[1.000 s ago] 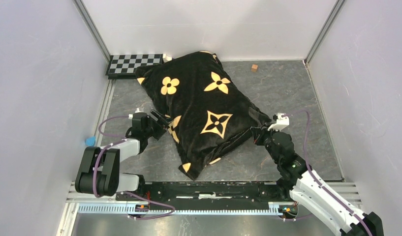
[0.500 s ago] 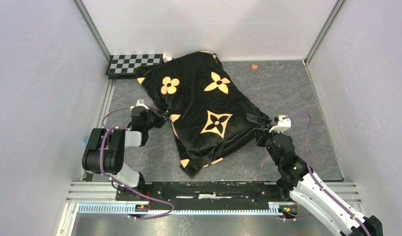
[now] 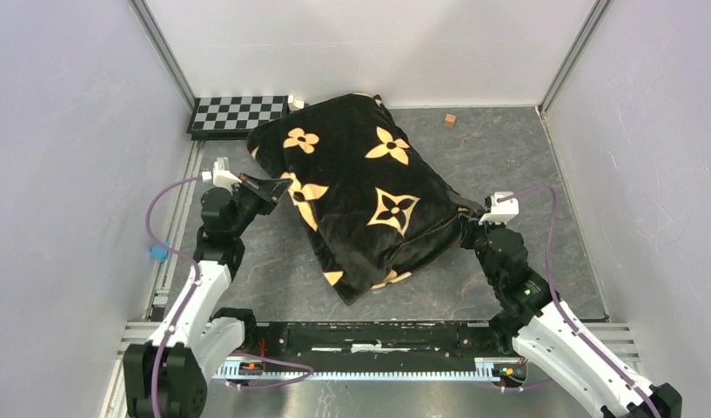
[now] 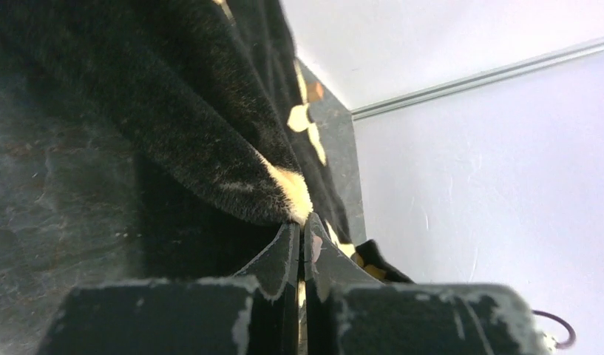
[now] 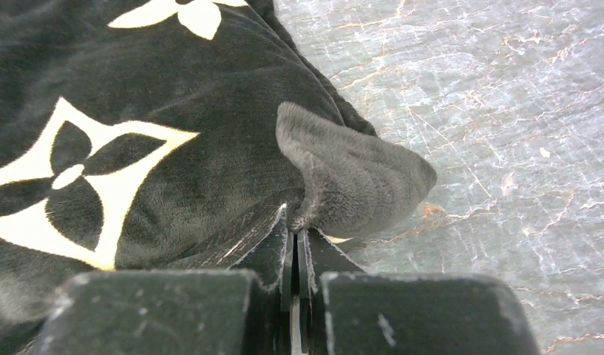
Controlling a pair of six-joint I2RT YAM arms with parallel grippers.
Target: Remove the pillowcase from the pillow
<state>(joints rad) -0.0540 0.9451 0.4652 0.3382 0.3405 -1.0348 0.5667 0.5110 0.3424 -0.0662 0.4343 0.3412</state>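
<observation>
The pillowcase (image 3: 360, 196), plush and limp, probably light, lies mid-table and hides the pillow entirely. It will likely bunch and stretch rather than slide, so folds at the edge are the best holds. The left gripper (image 3: 280, 185) is pinched on its 9 o'clock hem, and the right gripper (image 3: 466, 225) is clamped on a 3 o'clock corner flap. A checkerboard (image 3: 237, 113) sits at 11 o'clock.

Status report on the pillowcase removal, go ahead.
Left gripper shut on pillowcase edge; right gripper shut on the opposite corner. Pillowcase not yet off. Nothing lying on it; small brown block well clear.
</observation>
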